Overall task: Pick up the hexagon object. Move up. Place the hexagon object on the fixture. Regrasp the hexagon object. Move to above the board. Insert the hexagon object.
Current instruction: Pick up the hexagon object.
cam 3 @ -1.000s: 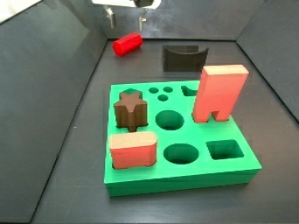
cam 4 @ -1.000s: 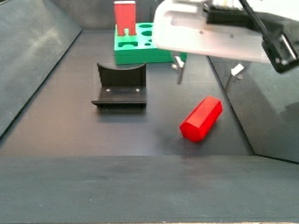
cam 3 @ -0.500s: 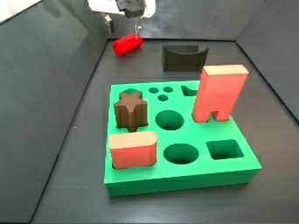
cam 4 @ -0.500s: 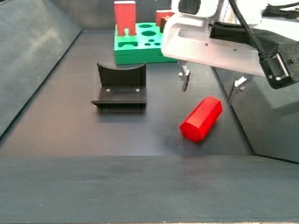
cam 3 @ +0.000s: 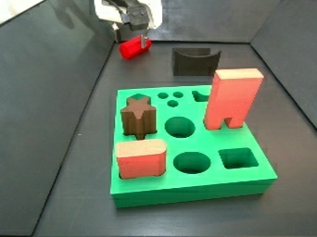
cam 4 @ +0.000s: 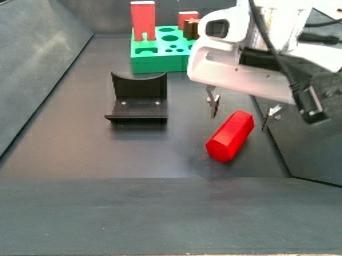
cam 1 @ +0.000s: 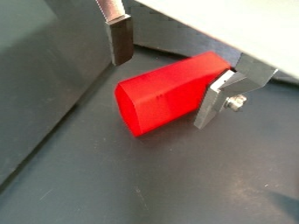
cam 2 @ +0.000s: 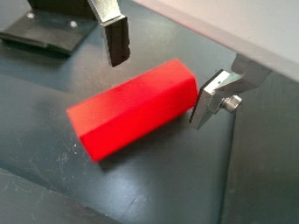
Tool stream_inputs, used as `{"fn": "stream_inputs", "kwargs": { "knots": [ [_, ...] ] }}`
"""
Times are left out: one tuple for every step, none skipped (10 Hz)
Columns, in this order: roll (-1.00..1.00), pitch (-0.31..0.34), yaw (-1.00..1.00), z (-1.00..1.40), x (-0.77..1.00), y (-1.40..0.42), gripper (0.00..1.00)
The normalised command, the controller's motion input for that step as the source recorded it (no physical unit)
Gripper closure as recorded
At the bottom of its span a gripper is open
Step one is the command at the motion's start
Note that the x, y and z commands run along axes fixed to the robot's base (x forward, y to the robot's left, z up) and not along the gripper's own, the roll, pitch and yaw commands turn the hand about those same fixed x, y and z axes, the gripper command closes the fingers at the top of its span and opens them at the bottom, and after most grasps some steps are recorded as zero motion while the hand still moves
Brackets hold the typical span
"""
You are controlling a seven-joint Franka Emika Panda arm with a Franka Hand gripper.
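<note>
End effector straddles the hexagon object; bare floor surrounds both.

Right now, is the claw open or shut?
Open: in both wrist views the claw fingers straddle the hexagon object lying on the floor.

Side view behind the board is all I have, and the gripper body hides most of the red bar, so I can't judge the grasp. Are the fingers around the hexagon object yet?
Observer: The gripper is open; in both wrist views the hexagon object lies on the floor between the two fingers.
Operator: Is either finger touching it?
Observer: In a wrist view one finger sits right at the bar's side; whether it touches I cannot tell. The opposite one stands clear above it.
Operator: Is the fixture close enough to get in the way?
Observer: In a side view the fixture stands apart from the bar, with bare floor between them.
</note>
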Motion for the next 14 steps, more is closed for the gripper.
{"fn": "stream_inputs", "kwargs": {
  "knots": [
    [0.0,-0.104,-0.39,-0.45,0.0,0.08,0.0],
    [-0.03,-0.154,-0.48,-0.43,0.15,0.0,0.0],
    [0.0,-0.124,-0.37,-0.33,0.07,0.0,0.0],
    [0.0,-0.15,-0.34,-0.32,0.0,0.0,0.0],
    [0.0,-0.157,-0.29,-0.27,0.0,0.01,0.0],
    [0.01,-0.007,0.0,0.0,0.0,0.0,0.0],
    [0.0,0.0,0.0,0.0,0.0,0.0,0.0],
    [0.0,0.0,0.0,0.0,0.0,0.0,1.0],
    [0.0,0.0,0.0,0.0,0.0,0.0,1.0],
    [0.0,0.0,0.0,0.0,0.0,0.0,1.0],
    [0.0,0.0,0.0,0.0,0.0,0.0,1.0],
    [0.0,0.0,0.0,0.0,0.0,0.0,1.0],
    [0.0,0.0,0.0,0.0,0.0,0.0,1.0],
    [0.0,0.0,0.0,0.0,0.0,0.0,1.0]
  ]
}}
